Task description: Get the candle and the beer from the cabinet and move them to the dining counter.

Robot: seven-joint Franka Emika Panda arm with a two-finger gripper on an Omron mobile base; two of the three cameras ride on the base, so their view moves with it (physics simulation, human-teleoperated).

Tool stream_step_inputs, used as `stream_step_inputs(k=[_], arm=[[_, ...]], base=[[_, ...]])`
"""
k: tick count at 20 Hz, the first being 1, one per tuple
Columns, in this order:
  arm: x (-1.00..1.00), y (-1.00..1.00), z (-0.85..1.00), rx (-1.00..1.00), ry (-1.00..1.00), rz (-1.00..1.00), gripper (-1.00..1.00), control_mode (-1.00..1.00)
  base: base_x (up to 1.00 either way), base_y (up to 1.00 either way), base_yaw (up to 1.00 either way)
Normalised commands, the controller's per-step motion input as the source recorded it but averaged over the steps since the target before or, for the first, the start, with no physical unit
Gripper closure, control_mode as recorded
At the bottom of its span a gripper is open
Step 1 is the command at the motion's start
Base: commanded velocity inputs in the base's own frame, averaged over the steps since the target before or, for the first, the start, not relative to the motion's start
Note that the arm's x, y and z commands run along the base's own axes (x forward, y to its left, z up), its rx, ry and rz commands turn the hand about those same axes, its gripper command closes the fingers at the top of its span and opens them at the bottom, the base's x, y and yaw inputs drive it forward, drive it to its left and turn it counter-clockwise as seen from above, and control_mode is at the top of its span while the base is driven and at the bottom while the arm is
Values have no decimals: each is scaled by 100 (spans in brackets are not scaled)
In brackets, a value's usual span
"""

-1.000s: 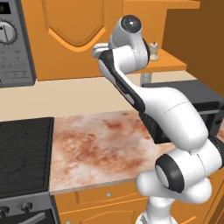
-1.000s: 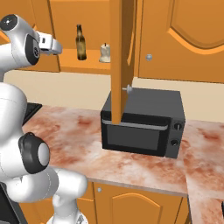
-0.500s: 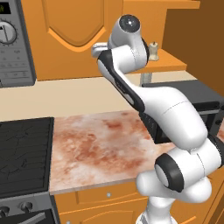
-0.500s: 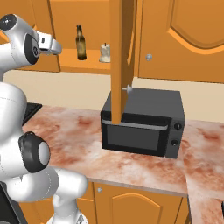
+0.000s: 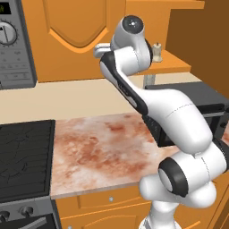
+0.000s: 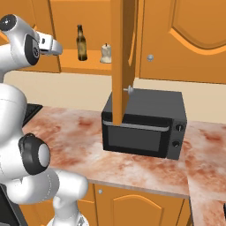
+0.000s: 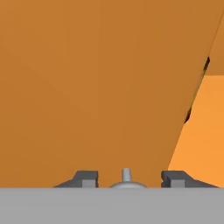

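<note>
No brand or wording can be read: the tan label on the slim brown glass beer bottle (image 6: 81, 43) is too small to make out, and the grey oven panel (image 5: 13, 42) at the upper left of the left base view carries a round dial and a dark display strip whose marks are illegible. In the right base view, upper centre, the bottle stands upright on the shelf of the orange wooden wall cabinet (image 6: 88, 67), with the small cream-white lumpy candle (image 6: 105, 54) near it to the right, the two apart; one cabinet door (image 6: 122, 57) stands open, seen edge-on, with its round silver knob just above the black microwave (image 6: 143, 123) on the reddish-brown marbled worktop (image 6: 70, 141). The left base view shows the candle (image 5: 157, 52) at upper right of centre on the shelf, while the bottle there is hidden behind the white arm; it adds a black stove top (image 5: 24, 156) at lower left, which the right base view barely catches. The hand view gives a close orange door face with a small silver knob (image 7: 127, 178) at bottom centre, between the two dark fingertips of the gripper (image 7: 128, 179); the jaws stand either side of the knob with visible gaps, not touching it, and their lower parts are hidden behind a flat grey band along the bottom. A dark slit along the door's right edge is hard to interpret.
</note>
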Motion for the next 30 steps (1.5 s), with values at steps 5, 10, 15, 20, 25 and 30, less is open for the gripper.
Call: stream_step_inputs(k=[5,10,15,20,25,30], arm=[[9,27,0,0,0,-10,100,-100],[9,32,1,0,0,-12,100,-100],[-8,30,5,2,0,-5,100,-100],[-27,43,5,3,-9,0,100,-100],[-45,38,8,6,-6,0,100,-100],[-49,41,12,5,0,0,100,-100]], base=[[0,0,0],[0,0,0],[0,0,0],[0,0,0],[0,0,0],[0,0,0]])
